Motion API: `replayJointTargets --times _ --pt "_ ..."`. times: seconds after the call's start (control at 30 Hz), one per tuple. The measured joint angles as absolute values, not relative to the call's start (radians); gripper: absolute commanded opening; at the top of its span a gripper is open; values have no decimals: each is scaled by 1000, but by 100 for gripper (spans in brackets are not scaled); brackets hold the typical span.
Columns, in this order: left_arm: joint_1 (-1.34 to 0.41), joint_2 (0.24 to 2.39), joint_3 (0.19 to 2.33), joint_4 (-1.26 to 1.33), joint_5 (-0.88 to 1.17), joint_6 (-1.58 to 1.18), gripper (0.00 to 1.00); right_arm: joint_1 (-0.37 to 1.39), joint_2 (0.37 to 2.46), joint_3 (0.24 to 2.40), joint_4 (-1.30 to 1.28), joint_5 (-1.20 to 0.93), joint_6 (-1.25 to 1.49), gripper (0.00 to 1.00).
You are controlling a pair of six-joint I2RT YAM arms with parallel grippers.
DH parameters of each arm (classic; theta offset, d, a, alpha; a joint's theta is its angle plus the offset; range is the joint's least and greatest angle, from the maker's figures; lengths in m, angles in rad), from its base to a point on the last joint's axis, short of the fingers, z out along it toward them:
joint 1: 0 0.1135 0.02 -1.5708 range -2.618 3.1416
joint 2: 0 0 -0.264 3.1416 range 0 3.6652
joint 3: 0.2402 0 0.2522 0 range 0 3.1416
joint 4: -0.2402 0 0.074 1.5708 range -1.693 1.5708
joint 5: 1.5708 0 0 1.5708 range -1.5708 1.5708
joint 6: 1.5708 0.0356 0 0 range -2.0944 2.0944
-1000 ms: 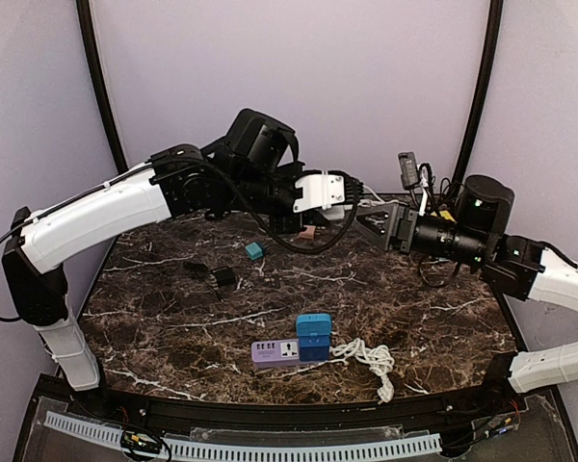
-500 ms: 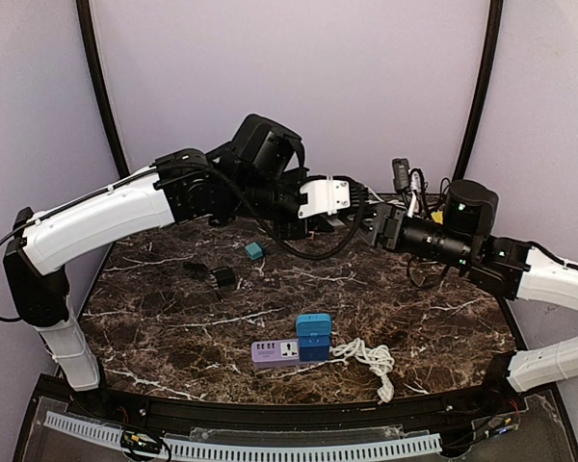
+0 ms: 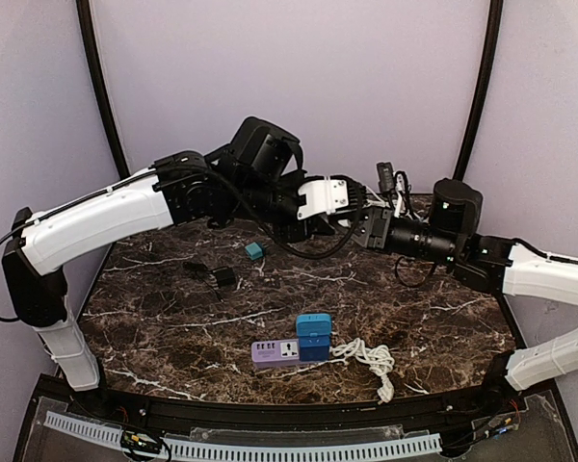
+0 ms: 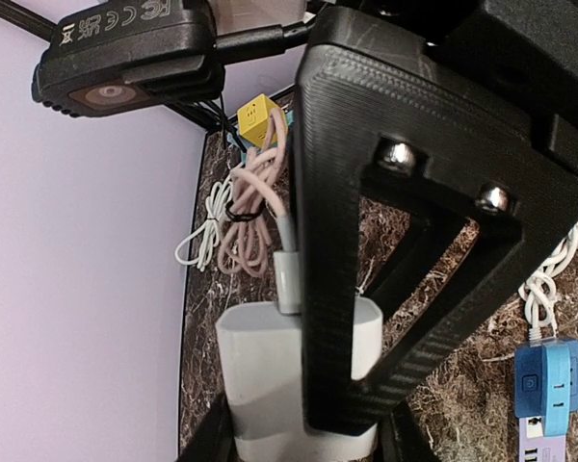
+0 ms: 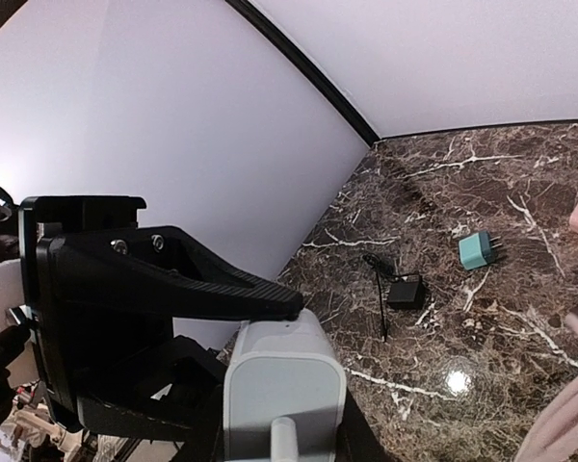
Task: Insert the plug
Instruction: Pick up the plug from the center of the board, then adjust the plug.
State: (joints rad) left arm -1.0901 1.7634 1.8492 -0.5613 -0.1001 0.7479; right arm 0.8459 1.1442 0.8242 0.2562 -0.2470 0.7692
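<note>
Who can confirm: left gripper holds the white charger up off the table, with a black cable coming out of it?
One thing is off: the cable is pale pink, not black. The left wrist view shows it leaving the white charger and running away from the camera. The rest stands: the left gripper holds the charger up off the table.

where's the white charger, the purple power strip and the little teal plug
white charger [image 5: 284,380]: right wrist view, middle of its near face
purple power strip [image 3: 275,353]: top external view, middle of its top face
teal plug [image 5: 477,250]: right wrist view, middle of its body
</note>
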Motion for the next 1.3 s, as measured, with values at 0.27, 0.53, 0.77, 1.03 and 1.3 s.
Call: replayJointTargets --times 0.27,0.53,0.77,1.03,1.3 --pt "-1090 1736 1773 -572 -20 736 80 838 1115 757 260 -282 786 0" --pt "-1084 1641 1515 -651 158 690 89 786 977 559 121 -308 786 0" --pt "-1080 1567 1314 -602 229 618 91 769 863 394 47 -310 815 0" --pt "-1079 1507 1096 -352 320 569 93 769 763 330 33 -294 825 0" --pt "-1078 1575 989 -95 319 480 95 769 743 305 34 -291 819 0"
